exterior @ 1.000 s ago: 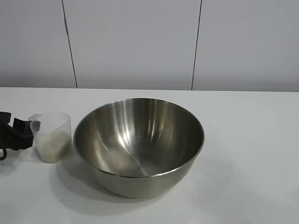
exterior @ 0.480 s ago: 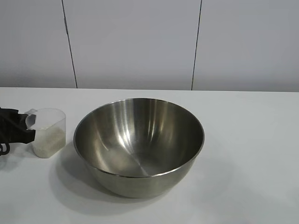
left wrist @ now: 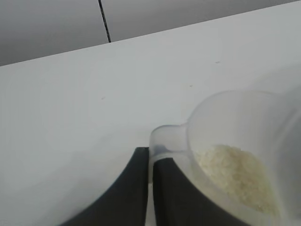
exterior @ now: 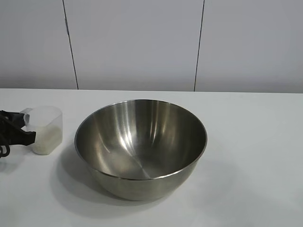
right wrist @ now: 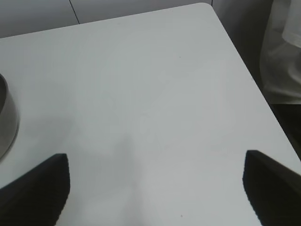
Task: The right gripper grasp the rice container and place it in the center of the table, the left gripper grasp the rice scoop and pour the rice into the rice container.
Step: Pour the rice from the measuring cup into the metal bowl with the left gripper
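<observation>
- Already centred on table (exterior: 255, 142): rice container (exterior: 140, 147), empty.
- Well clear, jaws spread wide over bare tabletop: right gripper (right wrist: 155, 188).
- Pinched tight on rice scoop (exterior: 43, 129) tab, beside container: left gripper (left wrist: 150, 188).
- Likely to slip, spilling rice (left wrist: 235, 174), given thin grip.

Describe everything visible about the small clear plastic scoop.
The small clear, slightly frosted plastic rice scoop stands upright on the white table, left of the large steel bowl and apart from it. White rice grains fill its lower part. The black left gripper has its fingers shut on the scoop's short handle tab.
</observation>
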Available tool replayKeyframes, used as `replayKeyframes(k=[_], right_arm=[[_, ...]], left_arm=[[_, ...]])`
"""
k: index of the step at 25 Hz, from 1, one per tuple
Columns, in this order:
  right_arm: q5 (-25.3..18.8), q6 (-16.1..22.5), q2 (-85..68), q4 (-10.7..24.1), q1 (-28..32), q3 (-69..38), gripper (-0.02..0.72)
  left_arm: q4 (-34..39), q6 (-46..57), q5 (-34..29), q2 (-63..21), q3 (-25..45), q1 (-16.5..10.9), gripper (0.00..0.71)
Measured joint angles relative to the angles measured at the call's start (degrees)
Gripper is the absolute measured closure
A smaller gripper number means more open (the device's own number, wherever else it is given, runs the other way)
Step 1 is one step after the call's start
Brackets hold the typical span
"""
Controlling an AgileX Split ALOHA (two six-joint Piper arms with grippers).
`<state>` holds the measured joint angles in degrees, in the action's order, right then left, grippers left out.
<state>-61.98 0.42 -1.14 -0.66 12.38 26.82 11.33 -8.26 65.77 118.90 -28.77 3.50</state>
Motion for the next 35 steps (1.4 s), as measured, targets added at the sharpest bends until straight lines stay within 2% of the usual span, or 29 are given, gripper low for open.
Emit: replayKeyframes(k=[8, 16, 18, 22, 26, 33, 35], right_arm=[[0.0, 0.0, 0.0, 0.0, 0.0, 0.0, 0.009], [0.0, -0.01, 0.0, 0.0, 0.0, 0.0, 0.009], [0.0, -0.01, 0.0, 0.0, 0.0, 0.0, 0.009], [0.0, -0.01, 0.0, 0.0, 0.0, 0.0, 0.009], [0.05, -0.01, 0.0, 0.0, 0.0, 0.0, 0.009], [0.0, -0.01, 0.0, 0.0, 0.0, 0.0, 0.009], [0.0, -0.01, 0.0, 0.0, 0.0, 0.0, 0.009]], left_arm=[[1.37, 1.59, -0.64, -1.88, 0.0, 0.0, 0.698], [3.82, -1.03, -1.19, -11.59, -0.05, 0.0, 0.698], [5.08, -1.91, -3.28, -15.26, -0.56, 0.0, 0.698], [8.57, -2.63, -11.95, -22.17, -2.97, 0.48, 0.698], [9.31, -3.98, -22.39, -28.66, -7.07, 5.03, 0.698], [9.71, -17.06, -39.74, -31.16, -17.11, 19.16, 0.698], [9.75, -22.72, -43.02, -31.16, -19.06, 23.06, 0.698]])
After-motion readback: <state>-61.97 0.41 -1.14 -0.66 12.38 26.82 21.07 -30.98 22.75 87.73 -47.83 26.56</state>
